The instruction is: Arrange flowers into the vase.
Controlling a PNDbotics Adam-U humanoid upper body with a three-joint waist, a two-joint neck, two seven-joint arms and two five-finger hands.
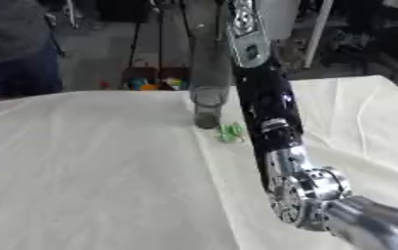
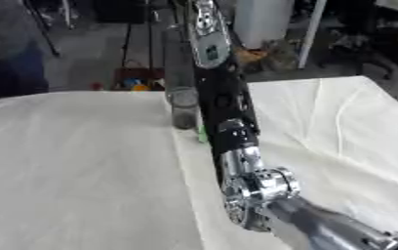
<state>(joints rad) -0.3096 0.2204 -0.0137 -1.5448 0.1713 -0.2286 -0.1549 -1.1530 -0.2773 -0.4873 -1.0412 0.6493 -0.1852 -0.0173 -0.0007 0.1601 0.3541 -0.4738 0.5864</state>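
The right arm (image 1: 270, 122) is reaching over the vase (image 1: 208, 105) on the table (image 1: 91, 171); robot hand state cannot be told, so next, seemingly, comes lowering a flower in.

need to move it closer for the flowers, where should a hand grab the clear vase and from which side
Judging by its pose, round the vase mid-body: it stands upright, tall and narrower at its base. Come from the robot's left, since the right arm crowds its right side.
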